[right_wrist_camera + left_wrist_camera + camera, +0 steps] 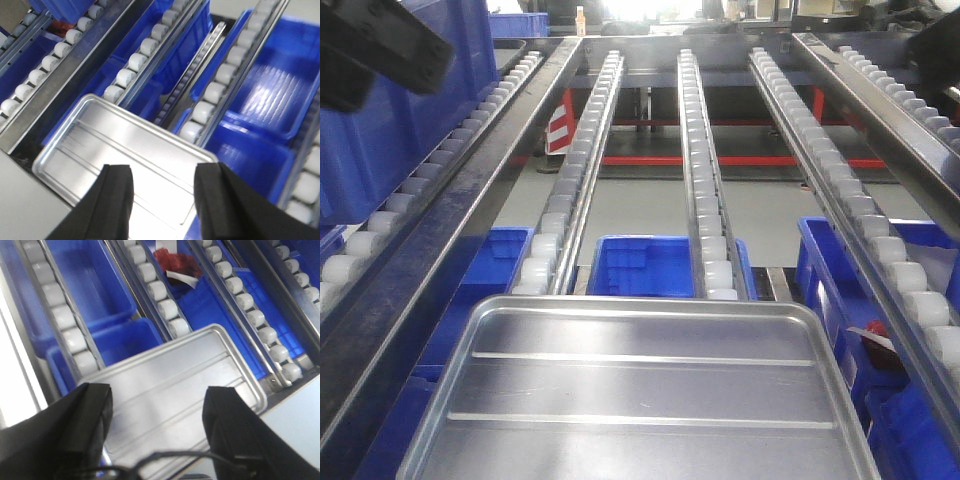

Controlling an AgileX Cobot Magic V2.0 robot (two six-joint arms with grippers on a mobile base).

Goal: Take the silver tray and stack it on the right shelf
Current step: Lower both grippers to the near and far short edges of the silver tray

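Note:
The silver tray (640, 390) lies flat at the near end of the middle lane, resting on its white roller rails (705, 200), with two raised ridges along its base. It also shows in the left wrist view (170, 375) and the right wrist view (120, 135). My left gripper (157, 425) is open and empty, hovering above the tray's near part. My right gripper (165, 197) is open and empty, raised high, off to the tray's right. Neither touches the tray. The flat steel front crossbar (300, 415) runs beside the tray's near edge.
Blue plastic bins (645, 265) sit below the rollers; one holds a red and white item (175, 262). A large blue bin (400, 120) stands on the neighbouring rack lane at left. Steel side rails (880, 110) border the lane.

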